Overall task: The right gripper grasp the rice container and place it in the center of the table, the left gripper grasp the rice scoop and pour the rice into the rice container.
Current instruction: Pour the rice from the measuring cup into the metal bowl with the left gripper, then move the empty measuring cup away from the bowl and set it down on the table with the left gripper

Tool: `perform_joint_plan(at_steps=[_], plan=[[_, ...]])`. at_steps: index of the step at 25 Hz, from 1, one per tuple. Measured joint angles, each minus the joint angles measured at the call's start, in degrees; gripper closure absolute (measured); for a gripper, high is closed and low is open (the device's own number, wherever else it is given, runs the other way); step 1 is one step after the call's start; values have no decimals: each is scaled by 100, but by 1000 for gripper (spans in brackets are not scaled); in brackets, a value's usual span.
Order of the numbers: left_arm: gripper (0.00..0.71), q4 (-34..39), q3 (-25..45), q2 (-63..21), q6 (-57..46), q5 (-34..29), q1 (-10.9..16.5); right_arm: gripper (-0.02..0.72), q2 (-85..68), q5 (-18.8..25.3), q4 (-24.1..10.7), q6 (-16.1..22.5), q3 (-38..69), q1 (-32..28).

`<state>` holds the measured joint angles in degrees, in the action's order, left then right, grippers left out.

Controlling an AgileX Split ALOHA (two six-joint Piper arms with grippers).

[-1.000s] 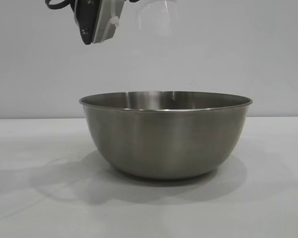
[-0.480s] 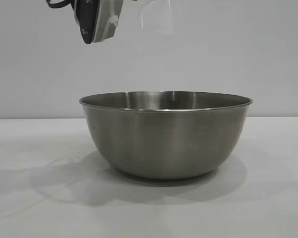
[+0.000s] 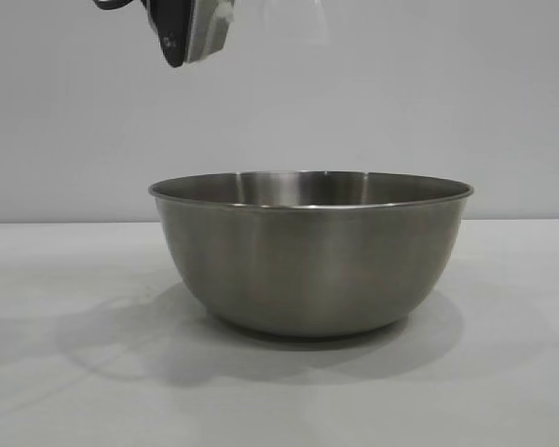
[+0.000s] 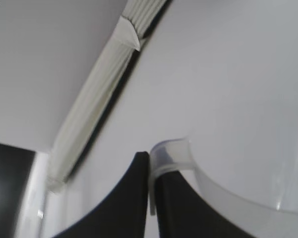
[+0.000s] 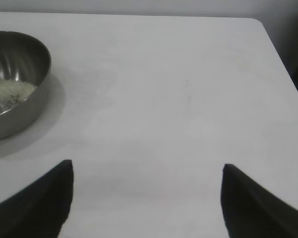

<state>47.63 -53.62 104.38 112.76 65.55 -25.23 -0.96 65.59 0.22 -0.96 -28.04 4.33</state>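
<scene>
We see the white table (image 3: 65, 372) carrying the rice container (image 3: 312, 261), a big steel bowl standing upright, and in the right wrist view a pale heap of rice (image 5: 10, 91) lies on its floor. Above the bowl's left part, at the top edge of the exterior view, the left gripper (image 4: 151, 198) has its two black fingers pressed tight on the rim of the translucent rice scoop (image 4: 248, 198), whose faint clear body we barely make out beside it. The right gripper (image 5: 146, 198) hovers low over bare table, well apart from the bowl, its fingers spread wide and holding nothing.
</scene>
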Motion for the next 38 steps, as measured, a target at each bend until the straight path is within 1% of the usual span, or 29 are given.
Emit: perform_joint_plan(at_steps=[3,5,7,9,13,16,18,20,22,25,28,29,34,38], plan=[[710,-223,0,0,-1097,0,0,164,0,0,0,0,0,0],[710,-478,0,0,-2037,0,0,164,0,0,0,0,0,0],[710,-918,0,0,-2971,0,0,164,0,0,0,0,0,0],[710,-1538,0,0,-3937,0,0,164,0,0,0,0,0,0],[710,-3306,0,0,-5499,0,0,164,0,0,0,0,0,0],[710,-4648,0,0,-6481,-11,0,164,0,0,0,0,0,0],[710,-5494,0,0,-6929,-135,0,164,0,0,0,0,0,0],[710,-6175,0,0,-7222,-399,0,164,0,0,0,0,0,0],[710,-6823,0,0,-7325,-764,0,164,0,0,0,0,0,0],[710,-7569,0,0,-7362,-1323,0,164,0,-9,0,0,0,0],[710,-7944,0,152,-7388,-1687,49,164,0,-9,0,0,0,0],[710,-7989,0,250,-7452,-1767,114,164,0,-9,0,0,0,0],[710,-8109,0,712,-7786,-2142,383,164,0,-9,0,0,0,0],[710,-8098,0,900,-8124,-2282,559,164,0,-9,0,0,0,0]])
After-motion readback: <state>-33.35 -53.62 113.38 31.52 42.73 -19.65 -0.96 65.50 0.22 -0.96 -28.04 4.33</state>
